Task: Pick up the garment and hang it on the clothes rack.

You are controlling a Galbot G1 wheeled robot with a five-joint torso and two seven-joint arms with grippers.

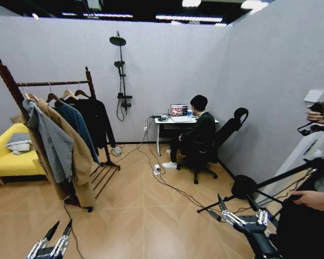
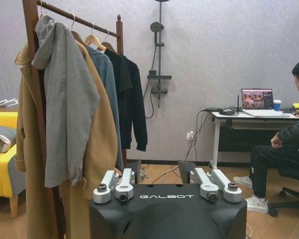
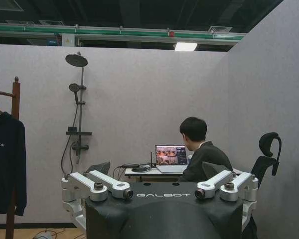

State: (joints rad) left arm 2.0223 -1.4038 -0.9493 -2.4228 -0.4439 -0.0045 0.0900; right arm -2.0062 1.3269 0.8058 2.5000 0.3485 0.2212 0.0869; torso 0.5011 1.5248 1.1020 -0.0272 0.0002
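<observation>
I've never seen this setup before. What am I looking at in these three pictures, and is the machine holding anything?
This is a wheeled robot with two arms. The wide picture comes from a camera on its head, looking down at the room. The other two come from cameras on its wrists, each looking out past its own fingers. The left gripper sits low at the robot's left with its fingers apart. The right gripper sits low at its right, also open. Both hold nothing. Ahead on the left stands the clothes rack, full of coats. A black top already hangs at its far end.
</observation>
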